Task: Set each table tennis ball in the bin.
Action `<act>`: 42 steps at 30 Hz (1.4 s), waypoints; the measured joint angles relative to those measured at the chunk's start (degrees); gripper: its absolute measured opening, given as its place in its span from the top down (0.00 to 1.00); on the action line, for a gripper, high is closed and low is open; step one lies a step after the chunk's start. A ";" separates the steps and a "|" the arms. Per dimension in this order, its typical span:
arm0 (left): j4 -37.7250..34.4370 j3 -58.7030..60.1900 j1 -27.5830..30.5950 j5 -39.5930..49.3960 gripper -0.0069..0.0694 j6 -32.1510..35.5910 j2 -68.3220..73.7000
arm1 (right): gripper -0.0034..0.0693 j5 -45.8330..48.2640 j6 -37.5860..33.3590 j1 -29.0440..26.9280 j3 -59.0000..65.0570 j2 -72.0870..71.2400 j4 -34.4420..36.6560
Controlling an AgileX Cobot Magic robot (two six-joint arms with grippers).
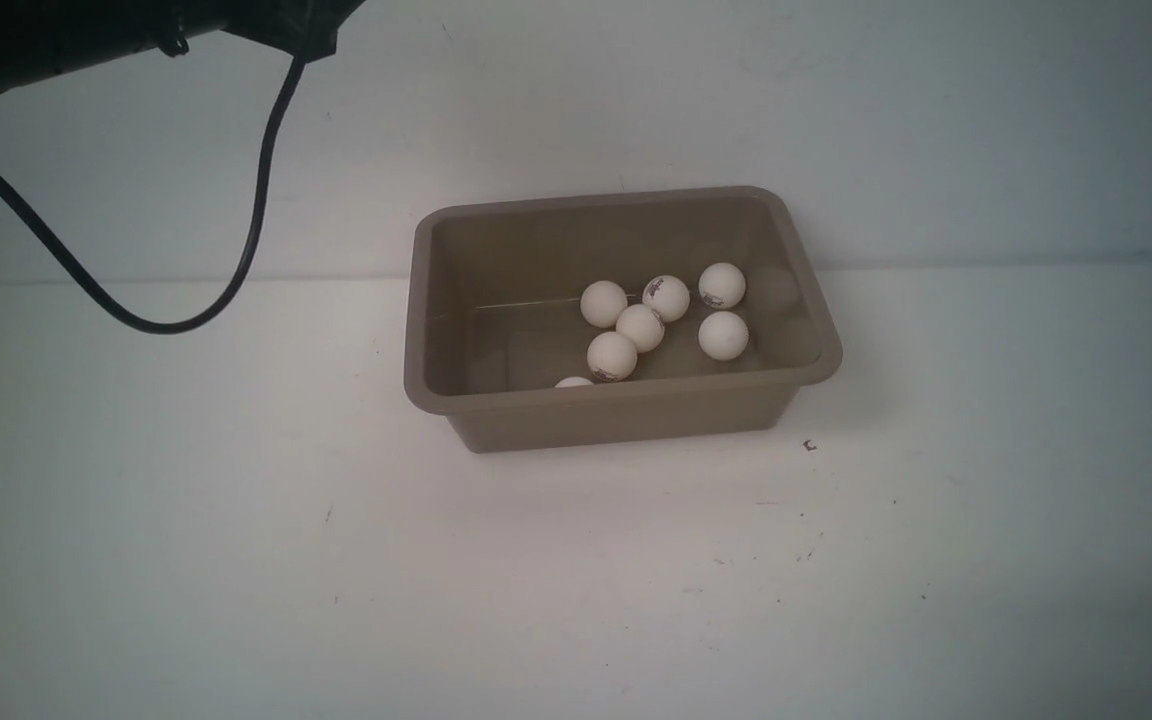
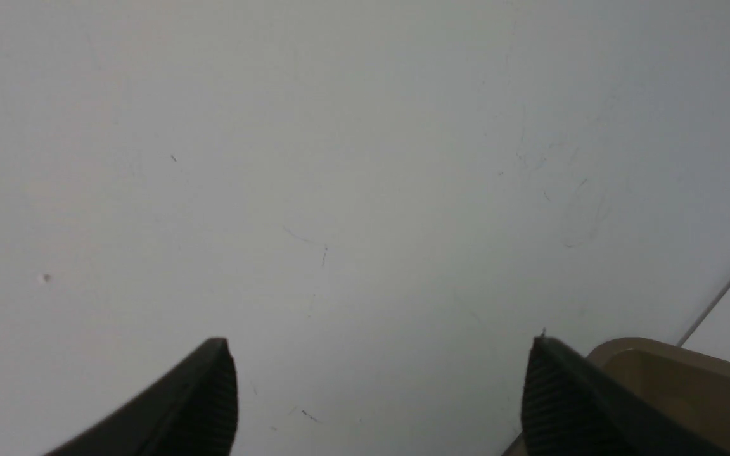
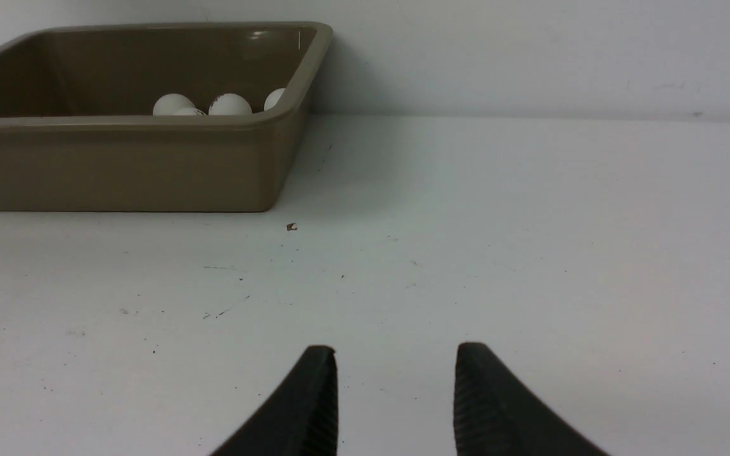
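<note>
The bin is a taupe-brown tub at the back of the white table, against the wall. Several white table tennis balls lie clustered inside it, right of its middle; one peeks over the near rim. No ball shows on the table. My left gripper is open wide with nothing between its fingers and faces the bare wall; a corner of the bin shows beside one finger. My right gripper hovers low over the table, its jaws a little apart and empty. The bin stands well ahead of it, with ball tops showing.
My left arm reaches in at the top left, raised, with a black cable looping down in front of the wall. A small dark speck lies on the table by the bin's near right corner.
</note>
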 joint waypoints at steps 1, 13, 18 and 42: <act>0.04 0.00 0.00 -0.18 0.20 -0.07 -0.67 | 0.62 0.00 0.00 0.00 0.00 0.00 0.00; 36.60 0.34 1.44 -2.36 0.20 -49.85 -14.70 | 0.62 0.00 0.00 0.00 0.00 0.00 0.00; 73.40 0.67 1.78 22.13 0.20 -94.53 -25.06 | 0.62 0.00 0.00 0.00 0.04 0.00 0.00; 88.42 69.75 2.19 -9.16 0.20 -106.02 -88.05 | 0.62 0.00 0.00 0.00 0.04 0.00 0.00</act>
